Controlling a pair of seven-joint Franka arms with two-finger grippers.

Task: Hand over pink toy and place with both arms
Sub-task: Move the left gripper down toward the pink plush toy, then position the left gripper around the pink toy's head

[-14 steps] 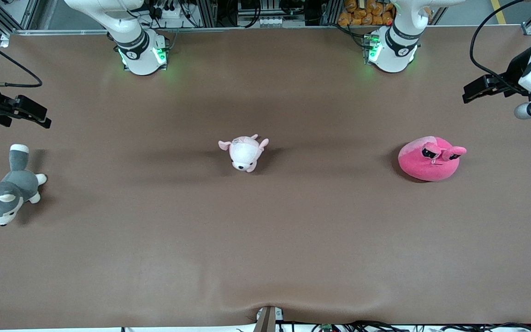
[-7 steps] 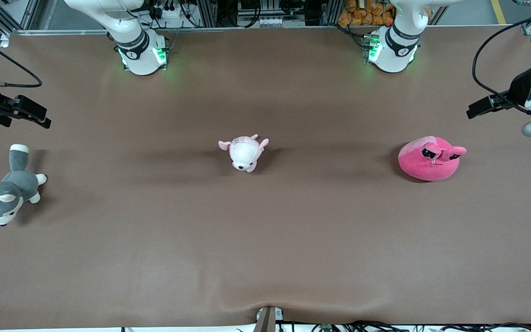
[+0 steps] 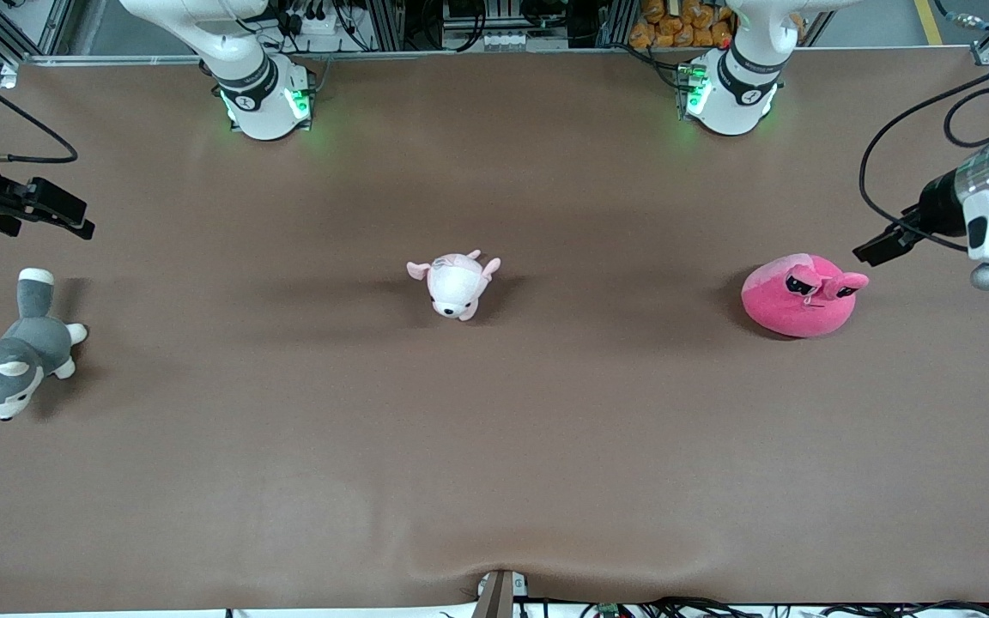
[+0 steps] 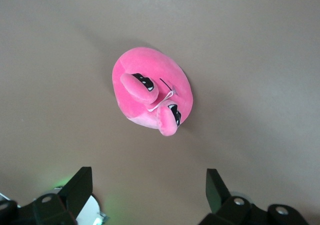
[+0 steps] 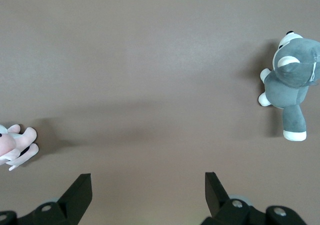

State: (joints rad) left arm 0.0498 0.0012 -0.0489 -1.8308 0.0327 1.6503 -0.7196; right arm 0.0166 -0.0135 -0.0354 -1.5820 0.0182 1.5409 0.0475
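Note:
The pink toy (image 3: pixel 799 296), a hot-pink round plush with two floppy ears and dark half-lidded eyes, lies on the brown table toward the left arm's end. It also shows in the left wrist view (image 4: pixel 150 92). My left gripper (image 3: pixel 876 247) hangs open and empty in the air beside the toy, at the table's end; its fingers stand wide apart in the left wrist view (image 4: pixel 148 187). My right gripper (image 3: pixel 74 221) is open and empty, waiting in the air at the right arm's end, over the table near the husky; it shows in the right wrist view (image 5: pixel 148 187).
A small pale pink-and-white plush animal (image 3: pixel 457 283) lies at the table's middle. A grey-and-white plush husky (image 3: pixel 14 356) lies at the right arm's end, also in the right wrist view (image 5: pixel 291 87). The arm bases (image 3: pixel 263 99) stand along the back edge.
My left gripper has come down and in toward the pink toy. The right arm and all toys have not moved.

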